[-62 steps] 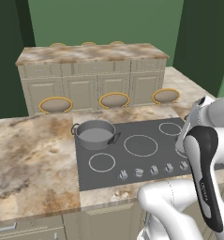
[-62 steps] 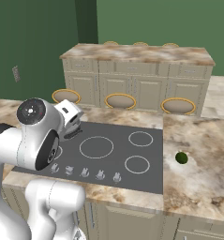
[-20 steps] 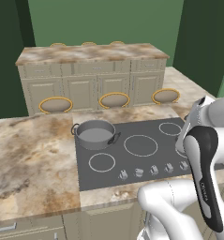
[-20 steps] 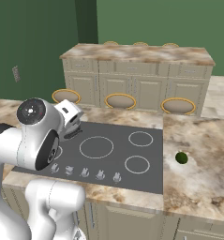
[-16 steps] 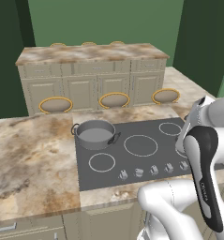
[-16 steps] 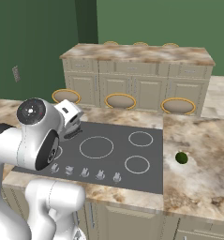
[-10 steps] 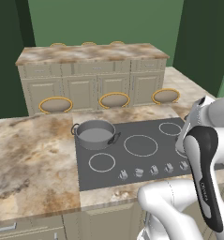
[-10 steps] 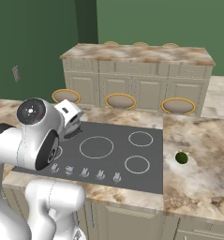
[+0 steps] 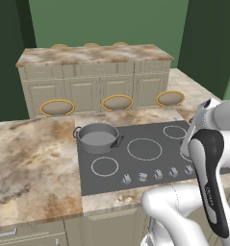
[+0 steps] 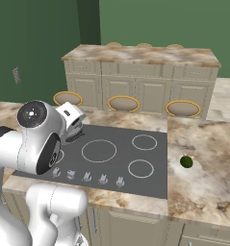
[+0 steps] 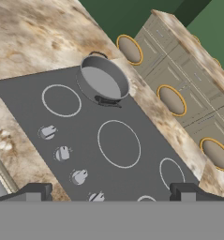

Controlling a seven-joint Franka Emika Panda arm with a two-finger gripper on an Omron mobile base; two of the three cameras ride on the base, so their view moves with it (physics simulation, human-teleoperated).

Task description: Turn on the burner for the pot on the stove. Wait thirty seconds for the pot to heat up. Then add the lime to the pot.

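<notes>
The pot (image 9: 97, 137) is a low, round grey steel vessel with straight walls, two small dark side handles and a bare grey inside. It stands on the back-left ring of the stove (image 9: 150, 168), a flat dark grey cooktop marked with thin white rings, with a row of small silver knobs (image 9: 158, 174) along its near edge. The lime (image 10: 186, 162) is a small round dark green fruit lying on the marble counter (image 10: 203, 182), just off the stove's right edge and well apart from the pot.

In the hand view the pincer (image 11: 111, 193) stands wide, its two dark tips far apart at the bottom with nothing between them; the pot (image 11: 104, 80) lies at about 12 o'clock from it, the knobs (image 11: 62, 153) at about 10 o'clock (nearer than the pot).

The right base view gives the lime but hides the pot behind the arm; the left base view gives the pot on its ring.
</notes>
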